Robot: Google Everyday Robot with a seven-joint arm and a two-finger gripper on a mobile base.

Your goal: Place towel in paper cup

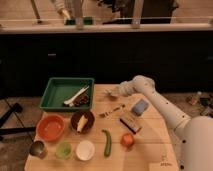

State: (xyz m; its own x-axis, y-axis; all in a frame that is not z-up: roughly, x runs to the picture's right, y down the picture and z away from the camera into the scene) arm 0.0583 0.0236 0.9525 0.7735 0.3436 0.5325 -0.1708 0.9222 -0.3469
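A blue folded towel [140, 106] lies on the wooden table [155, 145], right of centre. A white paper cup [85, 149] stands upright near the front edge, between a green cup [63, 150] and a green vegetable [106, 142]. My gripper [112, 93] is at the far edge of the table, left of the towel and just right of the green tray [51, 95]. It is low over the tabletop and far from the cup. The white arm [160, 105] reaches in from the right, passing behind the towel.
The green tray holds utensils. An orange bowl [50, 127], a dark bowl with food [82, 121] and a metal cup [37, 148] stand at the front left. A fork [111, 111], a brown packet [130, 121] and an orange fruit [127, 140] lie near the middle. A dark counter runs behind.
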